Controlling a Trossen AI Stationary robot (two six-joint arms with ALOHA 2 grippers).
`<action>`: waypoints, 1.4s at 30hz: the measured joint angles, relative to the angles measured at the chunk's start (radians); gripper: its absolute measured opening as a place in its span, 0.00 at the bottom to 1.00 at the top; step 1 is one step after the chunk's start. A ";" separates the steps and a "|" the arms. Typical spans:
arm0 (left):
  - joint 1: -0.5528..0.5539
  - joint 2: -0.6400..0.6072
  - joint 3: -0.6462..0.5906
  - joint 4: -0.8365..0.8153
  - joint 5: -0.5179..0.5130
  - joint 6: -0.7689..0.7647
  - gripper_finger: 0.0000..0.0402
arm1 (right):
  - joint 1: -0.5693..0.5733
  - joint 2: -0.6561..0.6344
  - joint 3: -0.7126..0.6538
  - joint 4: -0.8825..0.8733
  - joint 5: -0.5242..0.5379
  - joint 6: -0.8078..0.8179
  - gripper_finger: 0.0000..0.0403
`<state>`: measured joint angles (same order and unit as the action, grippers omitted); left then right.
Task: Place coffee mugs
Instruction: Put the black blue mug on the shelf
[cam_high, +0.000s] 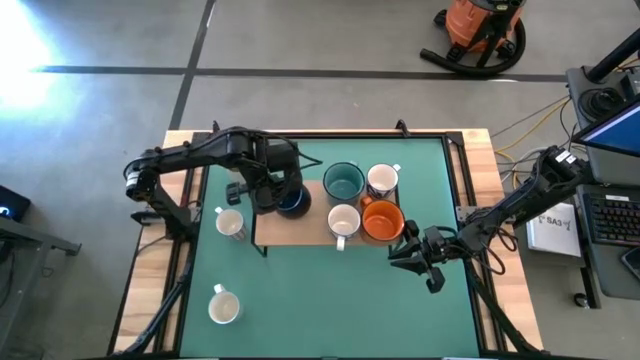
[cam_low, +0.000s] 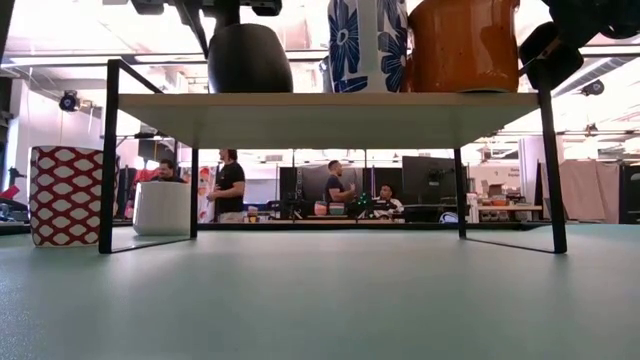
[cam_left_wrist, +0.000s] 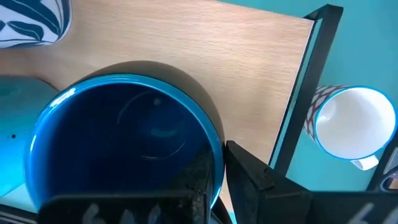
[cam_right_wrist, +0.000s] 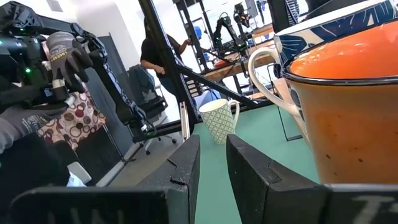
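Shelf (cam_high: 300, 230) carries teal mug (cam_high: 343, 181), orange mug (cam_high: 381, 221) and two white ones. My left gripper (cam_high: 268, 192) is clamped on the navy mug's (cam_high: 292, 201) rim at the shelf's left end; I judge release comes next, then a straight lift. My right gripper (cam_high: 412, 254), just beside the shelf's right end, has jaws slightly apart, empty

A green mat (cam_high: 330, 290) is covering the table (cam_high: 150, 300), whose wooden edges are showing at both sides. A wooden shelf (cam_high: 300, 230) on black legs is standing on the mat. An orange vacuum (cam_high: 480, 25) is sitting on the floor beyond the table. People (cam_low: 230, 185) are standing and sitting in the room behind. A keyboard (cam_high: 610, 215) is lying at the right.
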<state>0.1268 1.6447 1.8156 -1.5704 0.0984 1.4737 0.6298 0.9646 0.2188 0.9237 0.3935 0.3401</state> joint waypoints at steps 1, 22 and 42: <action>0.000 0.000 0.000 0.002 0.003 -0.007 0.06 | 0.000 0.000 0.000 0.000 0.000 0.000 0.17; -0.002 0.000 0.071 0.000 0.091 -0.298 0.35 | 0.000 0.000 0.000 -0.001 0.000 0.000 0.17; 0.002 -0.009 0.078 0.114 0.064 -0.663 0.38 | 0.000 0.000 0.000 -0.001 0.000 0.000 0.17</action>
<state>0.1291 1.6360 1.8940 -1.4562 0.1627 0.8111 0.6300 0.9646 0.2188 0.9230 0.3931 0.3397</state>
